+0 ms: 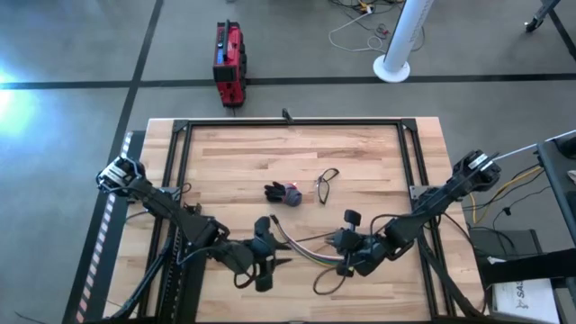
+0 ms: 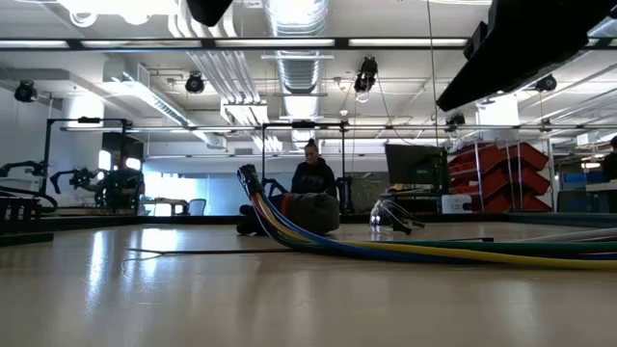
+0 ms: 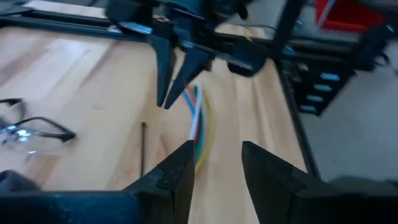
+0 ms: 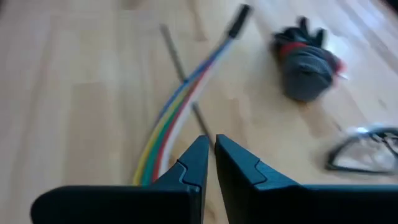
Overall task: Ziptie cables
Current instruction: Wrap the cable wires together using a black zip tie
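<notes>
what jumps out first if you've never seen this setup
Two dark arms meet low over the near middle of the wooden table, above the cables, a coloured bundle crossing a thin dark ziptie. The left end effector is open beside the bundle; the right end effector is nearly shut. Farther back lie glasses and a grey glove.

A flat bundle of thin blue, green, yellow, red and white cables (image 4: 171, 115) lies in a gentle curve on the wooden worktop's near half. A thin, straight, dark plastic ziptie (image 4: 180, 70) lies crossed beneath the bundle, flat on the wood.
</notes>
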